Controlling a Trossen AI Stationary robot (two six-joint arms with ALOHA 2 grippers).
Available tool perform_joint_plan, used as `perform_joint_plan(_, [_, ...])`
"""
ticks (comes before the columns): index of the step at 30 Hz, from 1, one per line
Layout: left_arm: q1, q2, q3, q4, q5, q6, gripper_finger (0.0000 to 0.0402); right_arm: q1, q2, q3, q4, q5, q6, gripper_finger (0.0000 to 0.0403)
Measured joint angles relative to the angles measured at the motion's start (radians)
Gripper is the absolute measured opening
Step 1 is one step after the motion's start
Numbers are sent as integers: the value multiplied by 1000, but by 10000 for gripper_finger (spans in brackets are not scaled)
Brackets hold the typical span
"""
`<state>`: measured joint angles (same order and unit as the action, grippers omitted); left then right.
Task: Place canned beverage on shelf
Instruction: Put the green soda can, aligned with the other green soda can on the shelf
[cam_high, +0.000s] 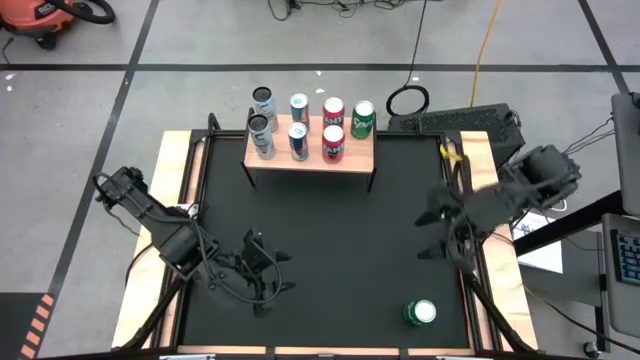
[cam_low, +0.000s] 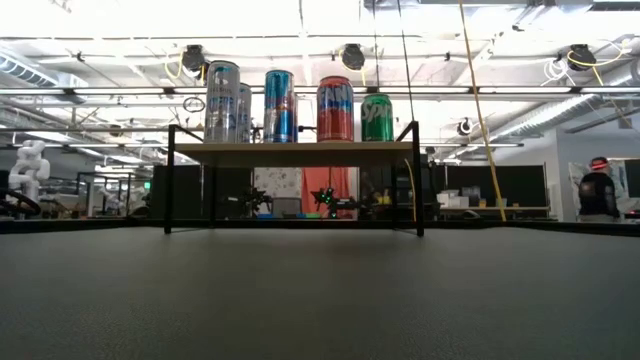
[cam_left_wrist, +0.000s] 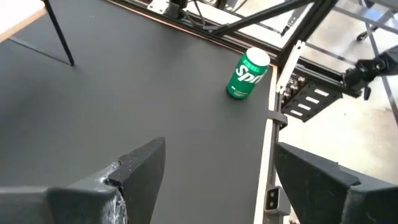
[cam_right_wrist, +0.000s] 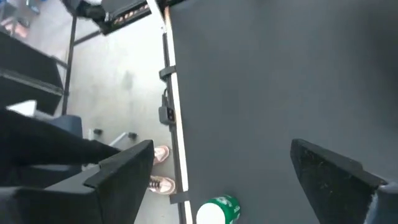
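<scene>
One green can is waiting alone on the tabletop, near its front right corner.
Both claws are hanging released and empty, right claw nearer it, left claw opposite; farther back, the shelf is carrying seven cans, crowding the board.

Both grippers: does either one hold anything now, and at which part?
Nothing is held. The left gripper and right gripper are open and empty.

Two dark jointed arms, black looping cables, matte black wedge-shaped fingers, scuffed grey edges
</scene>
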<state>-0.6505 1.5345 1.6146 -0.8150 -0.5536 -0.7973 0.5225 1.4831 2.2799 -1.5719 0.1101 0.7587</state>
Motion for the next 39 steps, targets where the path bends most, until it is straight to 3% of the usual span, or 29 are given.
perform_joint_plan(6, [23,0,0,21,1,-8,299,124,28,-41,0,20,46,357])
perform_joint_plan(13, [32,0,0,75,1,-8,299,263,32,-242,-1,23,147,357])
perform_joint_plan(23, [33,0,0,71,0,-7,299,418,32,-514,98,31,449,357])
perform_joint_plan(26, [33,0,0,72,11,-16,299,444,32,-568,112,43,610,357])
perform_joint_plan(30, [34,0,0,65,19,-3,299,468,32,-605,129,25,706,357])
perform_joint_plan(36, [36,0,0,53,-8,1,299,502,31,-669,174,179,799,357])
perform_joint_plan(39, [38,0,0,43,-4,1,299,508,30,-696,201,198,866,357])
